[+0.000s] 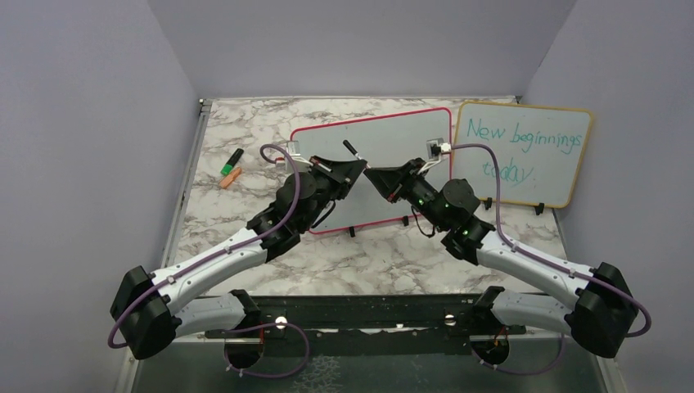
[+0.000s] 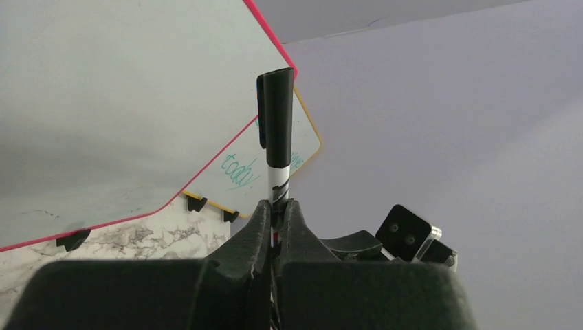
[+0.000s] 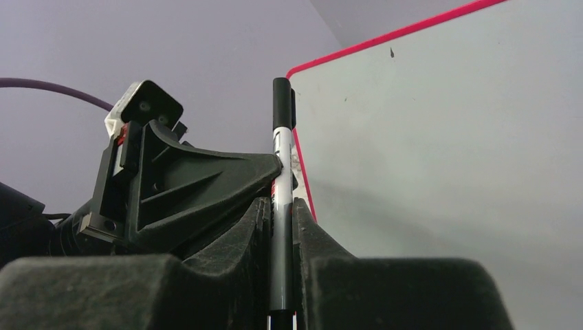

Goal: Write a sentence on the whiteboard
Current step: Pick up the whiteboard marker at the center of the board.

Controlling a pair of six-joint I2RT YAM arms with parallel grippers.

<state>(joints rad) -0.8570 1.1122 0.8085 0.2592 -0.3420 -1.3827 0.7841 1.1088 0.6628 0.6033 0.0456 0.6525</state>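
Overhead, the red-framed whiteboard (image 1: 409,131) sits on the marble table (image 1: 245,123) beside a yellow-framed board (image 1: 524,155), under both arms. The wrist views show the left gripper (image 2: 276,205) and right gripper (image 3: 282,203) each clamped on one black-capped marker (image 2: 275,117) just above its surface.

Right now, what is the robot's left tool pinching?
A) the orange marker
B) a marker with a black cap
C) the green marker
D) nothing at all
B: in the left wrist view the left tool is shut on a marker with a black cap, which sticks up in front of the whiteboard.
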